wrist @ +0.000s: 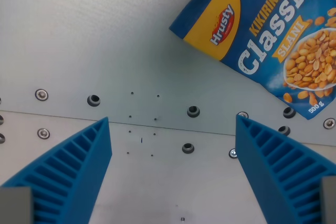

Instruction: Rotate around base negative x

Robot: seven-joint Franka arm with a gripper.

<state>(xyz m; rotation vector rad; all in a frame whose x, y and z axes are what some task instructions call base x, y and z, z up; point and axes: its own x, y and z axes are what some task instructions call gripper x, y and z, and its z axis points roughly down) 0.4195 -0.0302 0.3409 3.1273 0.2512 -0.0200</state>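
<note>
I had the gripper [173, 129] released, its blue fingers [79, 166] spread wide with nothing between them, over the table [105, 51]. The peanut bag [268, 35] lay flat, up and toward the wrist view's right of the gripper, well apart. I judged this a pure wrist rotation, calling for steady tilting without descending.
</note>
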